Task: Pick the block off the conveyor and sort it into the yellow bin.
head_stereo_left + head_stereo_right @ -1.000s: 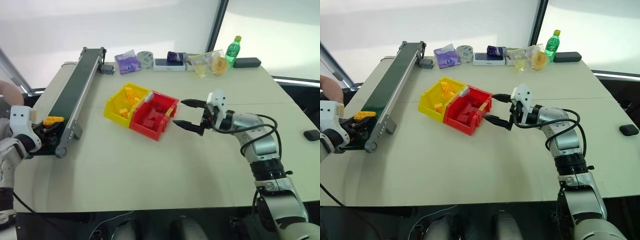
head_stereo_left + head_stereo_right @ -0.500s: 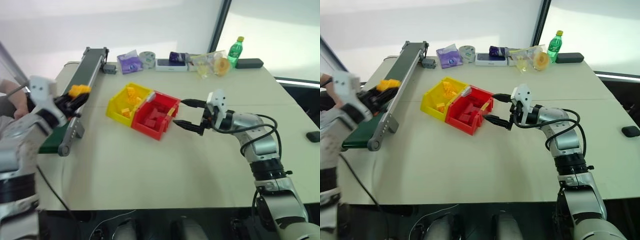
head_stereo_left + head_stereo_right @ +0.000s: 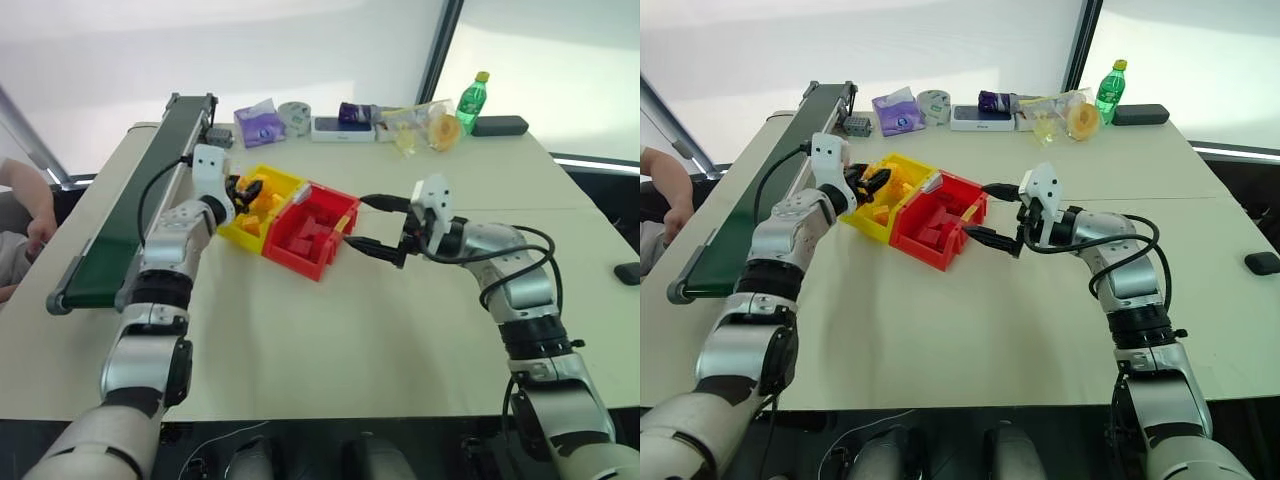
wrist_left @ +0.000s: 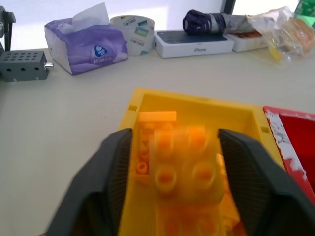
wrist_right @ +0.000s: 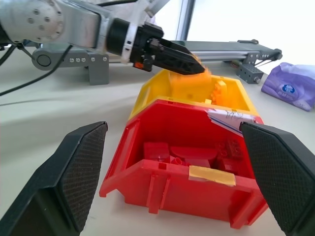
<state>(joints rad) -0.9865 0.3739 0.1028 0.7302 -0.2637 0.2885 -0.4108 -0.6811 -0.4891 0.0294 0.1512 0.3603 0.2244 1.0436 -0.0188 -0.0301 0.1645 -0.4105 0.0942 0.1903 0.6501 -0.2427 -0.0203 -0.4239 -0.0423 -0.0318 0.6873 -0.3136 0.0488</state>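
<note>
One block [image 4: 179,164] is seen between the spread fingers of the left end effector [image 3: 243,189] above one yellow bin [image 3: 232,222]; the right end effector [image 3: 370,225] is held wide, empty.

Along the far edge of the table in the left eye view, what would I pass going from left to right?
Purple tissue pack → roll of tape → white phone box → clear bag with something orange inside → green bottle → dark flat case.
</note>
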